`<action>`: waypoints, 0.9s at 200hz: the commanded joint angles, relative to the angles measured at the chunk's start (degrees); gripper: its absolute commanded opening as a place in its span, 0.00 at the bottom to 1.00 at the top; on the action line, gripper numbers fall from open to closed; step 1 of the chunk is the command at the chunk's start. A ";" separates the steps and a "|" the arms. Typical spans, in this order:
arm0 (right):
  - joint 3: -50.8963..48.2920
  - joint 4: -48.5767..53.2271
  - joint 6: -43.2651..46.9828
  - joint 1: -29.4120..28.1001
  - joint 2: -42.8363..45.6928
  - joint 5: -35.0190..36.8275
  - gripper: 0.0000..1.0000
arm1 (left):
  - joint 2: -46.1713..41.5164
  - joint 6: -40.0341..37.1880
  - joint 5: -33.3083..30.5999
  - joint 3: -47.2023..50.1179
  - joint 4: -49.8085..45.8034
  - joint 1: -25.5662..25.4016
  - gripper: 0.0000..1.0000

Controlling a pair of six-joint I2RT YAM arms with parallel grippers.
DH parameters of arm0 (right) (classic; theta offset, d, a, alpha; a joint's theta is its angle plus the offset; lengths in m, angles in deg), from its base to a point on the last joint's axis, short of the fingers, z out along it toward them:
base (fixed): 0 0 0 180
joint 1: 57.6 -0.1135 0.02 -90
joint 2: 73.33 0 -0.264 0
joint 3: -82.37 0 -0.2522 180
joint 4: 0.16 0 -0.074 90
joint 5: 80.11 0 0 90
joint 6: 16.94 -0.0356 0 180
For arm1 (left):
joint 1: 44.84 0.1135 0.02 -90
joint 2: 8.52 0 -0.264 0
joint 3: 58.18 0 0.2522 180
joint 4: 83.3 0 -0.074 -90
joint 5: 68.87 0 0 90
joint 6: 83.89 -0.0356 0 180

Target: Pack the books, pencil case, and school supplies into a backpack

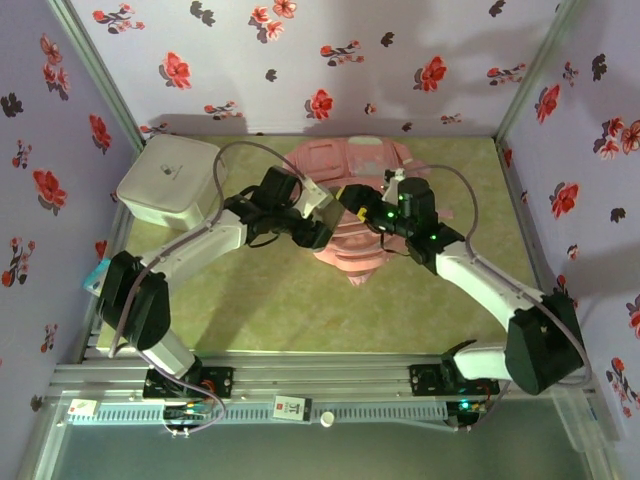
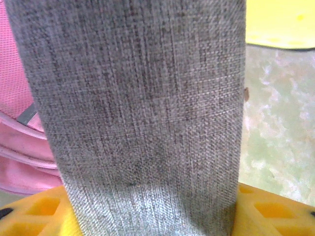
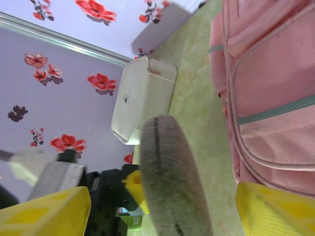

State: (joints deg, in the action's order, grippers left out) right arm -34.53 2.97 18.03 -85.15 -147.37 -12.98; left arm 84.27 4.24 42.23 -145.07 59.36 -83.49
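Seemingly, left gripper [image 2: 150, 219] clamping grey pencil case [image 2: 142, 108], right gripper [image 3: 160, 211] open astride its end, backpack [image 3: 275, 73] alongside.

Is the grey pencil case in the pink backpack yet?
Out. The grey pencil case is held up beside the backpack, with green table showing between them.

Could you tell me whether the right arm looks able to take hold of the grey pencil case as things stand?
Probably yes. The left end effector holds the grey pencil case up, and its free end sits between the open fingers of the right end effector, with nothing in between.
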 commanded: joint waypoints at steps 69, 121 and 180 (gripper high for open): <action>1.69 -3.43 1.58 -0.83 -5.98 -7.51 0.59 | -0.88 -0.61 5.30 -2.29 3.75 -0.24 0.48; 2.07 -4.98 1.28 -0.79 -7.26 -7.52 0.33 | -1.36 -0.15 6.06 -2.62 4.73 -0.22 0.53; -1.80 -1.31 5.74 3.75 4.43 3.47 0.27 | -3.92 -3.93 -4.60 -1.35 1.32 0.82 0.97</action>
State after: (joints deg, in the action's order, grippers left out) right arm -35.06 0.17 20.44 -84.38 -150.48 -16.35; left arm 83.33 3.70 43.74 -145.50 60.74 -83.07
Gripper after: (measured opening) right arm 0.314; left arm 0.927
